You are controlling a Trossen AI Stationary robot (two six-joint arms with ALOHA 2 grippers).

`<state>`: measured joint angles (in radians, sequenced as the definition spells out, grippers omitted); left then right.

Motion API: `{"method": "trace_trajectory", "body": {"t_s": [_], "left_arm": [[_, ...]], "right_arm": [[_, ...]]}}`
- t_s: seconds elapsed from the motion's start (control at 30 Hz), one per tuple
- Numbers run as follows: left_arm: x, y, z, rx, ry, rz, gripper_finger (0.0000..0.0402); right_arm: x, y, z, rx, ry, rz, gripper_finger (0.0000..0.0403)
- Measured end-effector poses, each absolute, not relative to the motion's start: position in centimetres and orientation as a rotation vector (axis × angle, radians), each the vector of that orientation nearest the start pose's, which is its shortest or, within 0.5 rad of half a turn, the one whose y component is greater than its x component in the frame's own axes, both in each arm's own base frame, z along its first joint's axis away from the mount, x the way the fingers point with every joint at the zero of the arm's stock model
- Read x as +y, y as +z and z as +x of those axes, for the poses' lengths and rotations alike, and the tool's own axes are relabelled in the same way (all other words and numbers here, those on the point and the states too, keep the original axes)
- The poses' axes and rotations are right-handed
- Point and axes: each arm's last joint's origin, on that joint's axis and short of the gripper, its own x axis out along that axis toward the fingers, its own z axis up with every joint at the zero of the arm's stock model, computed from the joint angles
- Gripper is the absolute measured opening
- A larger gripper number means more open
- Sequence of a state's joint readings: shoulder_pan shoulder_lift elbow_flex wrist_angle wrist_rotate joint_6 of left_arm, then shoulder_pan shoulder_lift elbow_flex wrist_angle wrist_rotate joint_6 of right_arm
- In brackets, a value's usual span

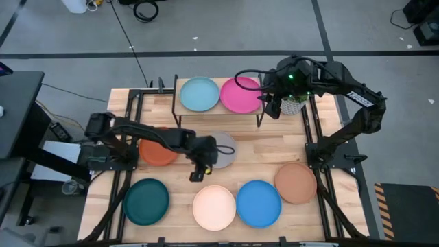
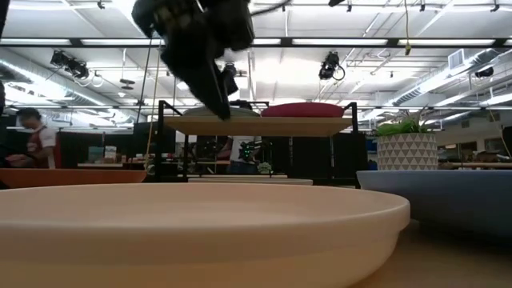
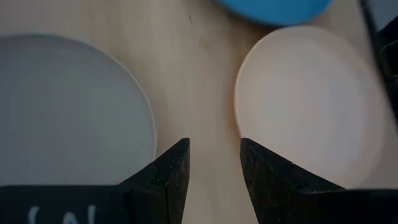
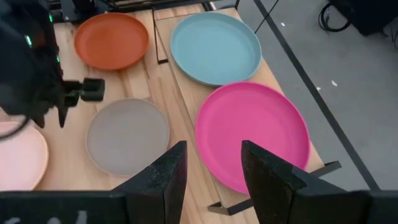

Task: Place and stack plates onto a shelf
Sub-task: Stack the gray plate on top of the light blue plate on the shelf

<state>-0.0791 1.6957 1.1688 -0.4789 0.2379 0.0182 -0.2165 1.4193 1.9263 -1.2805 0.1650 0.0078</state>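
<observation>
The shelf [image 1: 218,113] stands at the table's far side and carries the light blue plate [image 1: 199,94] and the magenta plate [image 1: 240,95] side by side. The other plates lie flat on the table: orange [image 1: 156,154], grey [image 1: 223,149], dark teal [image 1: 146,201], cream [image 1: 214,206], bright blue [image 1: 258,203] and tan-brown [image 1: 295,182]. My left gripper [image 1: 197,171] [image 3: 214,158] is open above bare wood between the grey plate [image 3: 68,112] and the cream plate [image 3: 305,106]. My right gripper [image 1: 272,110] [image 4: 211,165] is open, hovering by the magenta plate's [image 4: 252,134] right rim.
A potted plant in a white patterned pot [image 2: 406,148] stands on the table just right of the shelf, under my right arm. Black frame rails [image 1: 315,130] run along both table sides. In the low view a person [image 2: 36,132] shows in the room beyond.
</observation>
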Motion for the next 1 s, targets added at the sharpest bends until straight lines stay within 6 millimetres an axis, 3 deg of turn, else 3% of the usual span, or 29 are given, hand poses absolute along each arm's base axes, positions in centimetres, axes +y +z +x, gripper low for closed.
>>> {"method": "trace_trajectory", "body": {"t_s": [0.33,0.6,1.0], "left_arm": [[-3.3,16.4,35.9,1.132,-0.193,0.063,0.0148],[-3.2,16.3,36.0,1.121,-0.206,0.160,0.0139],[-4.0,13.9,36.3,1.180,-0.245,0.212,0.0071]], "right_arm": [[-5.4,46.8,22.7,0.786,-0.343,0.027,0.0158],[-5.1,46.8,22.8,0.787,-0.320,0.025,0.0158],[-4.2,46.8,23.0,0.785,-0.295,0.015,0.0158]]}}
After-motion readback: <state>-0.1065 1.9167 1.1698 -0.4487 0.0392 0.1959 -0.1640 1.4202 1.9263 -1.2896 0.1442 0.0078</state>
